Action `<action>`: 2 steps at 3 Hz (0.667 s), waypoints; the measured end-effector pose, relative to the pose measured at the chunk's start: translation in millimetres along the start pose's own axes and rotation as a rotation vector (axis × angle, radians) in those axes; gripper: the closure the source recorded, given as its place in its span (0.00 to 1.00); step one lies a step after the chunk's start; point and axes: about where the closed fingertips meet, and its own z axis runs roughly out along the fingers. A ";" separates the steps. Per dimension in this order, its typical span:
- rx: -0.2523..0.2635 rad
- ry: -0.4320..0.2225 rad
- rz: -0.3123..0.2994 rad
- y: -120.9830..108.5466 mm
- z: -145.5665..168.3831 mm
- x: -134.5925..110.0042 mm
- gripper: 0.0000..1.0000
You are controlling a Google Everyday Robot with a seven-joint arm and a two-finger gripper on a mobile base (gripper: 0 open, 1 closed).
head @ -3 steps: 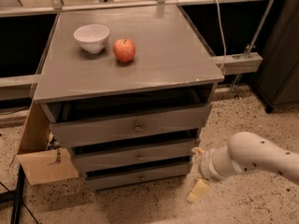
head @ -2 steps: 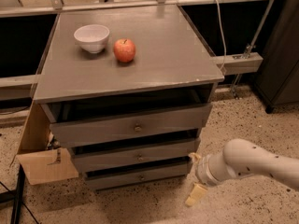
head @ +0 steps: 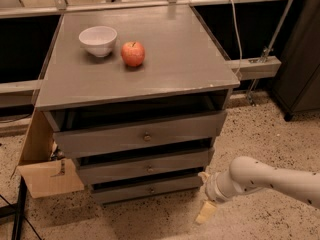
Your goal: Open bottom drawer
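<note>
The bottom drawer (head: 147, 188) is the narrowest grey front of three, low on the grey cabinet, with a small dark knob (head: 151, 189) at its centre. It stands slightly out, like the two drawers above it. My gripper (head: 204, 194) is on the end of the white arm (head: 265, 181) coming in from the right. It hangs just off the bottom drawer's right end, close to the floor. Its pale fingers (head: 206, 212) are spread apart, one above the other, and hold nothing. It is not touching the knob.
A white bowl (head: 98, 40) and a red apple (head: 133, 53) sit on the cabinet top (head: 175, 69). A cardboard box (head: 47, 176) leans at the cabinet's left. A dark cabinet (head: 302, 59) stands at the right. The floor is speckled.
The arm and gripper have moved lower and slightly left, closer to the bottom drawer's right end. The drawers have not moved.
</note>
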 end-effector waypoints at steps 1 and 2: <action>-0.001 0.001 -0.003 -1.3 4.3 1.3 0.00; -0.004 0.004 -0.016 -5.8 19.2 5.9 0.00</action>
